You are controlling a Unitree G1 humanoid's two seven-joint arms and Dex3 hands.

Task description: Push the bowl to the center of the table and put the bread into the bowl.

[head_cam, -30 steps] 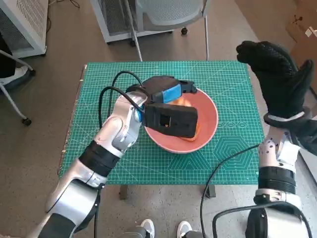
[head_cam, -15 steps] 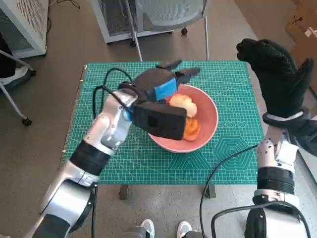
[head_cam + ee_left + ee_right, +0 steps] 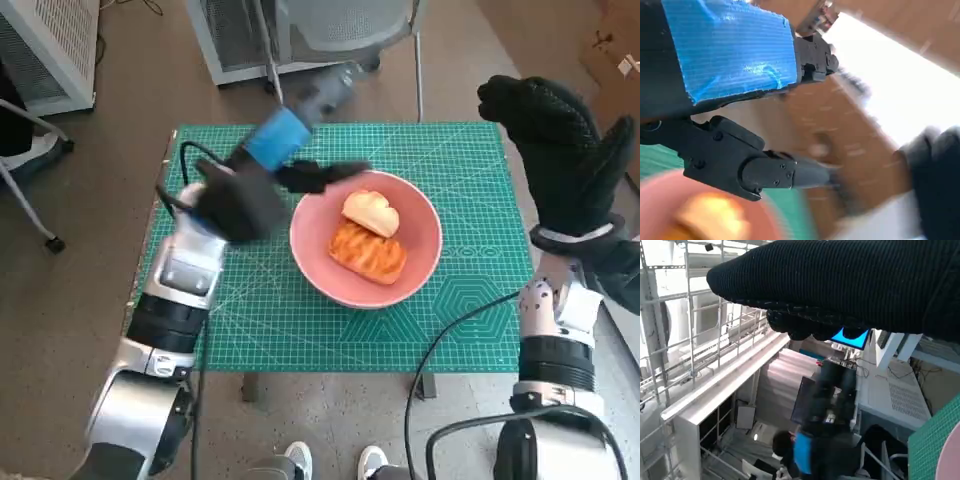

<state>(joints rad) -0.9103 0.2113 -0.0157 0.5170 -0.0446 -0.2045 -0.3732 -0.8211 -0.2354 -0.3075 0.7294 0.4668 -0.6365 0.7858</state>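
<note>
One pink bowl sits approx. mid-table on the green cutting mat, w/ two pieces of bread inside: a pale roll toward the far side and a darker, browned pastry just beside it toward the near side, the two touching. Left hand is lifted above the mat's far-left part, off to the left of the bowl, blurred; blue tape on its back faces up, fingers spread toward the bowl rim, nothing in them, i.e. released. Left wrist view shows the same: black fingers apart, empty, w/ a blurred slice of bowl and an orange bit of bread at one corner. Right hand, gloved, is raised upright past the table's right edge, well apart from the bowl; fingers loosely extended, grasping nothing. One office chair stands beyond the table's far edge. Two white shoe tips show at the near edge, on the floor.
</note>
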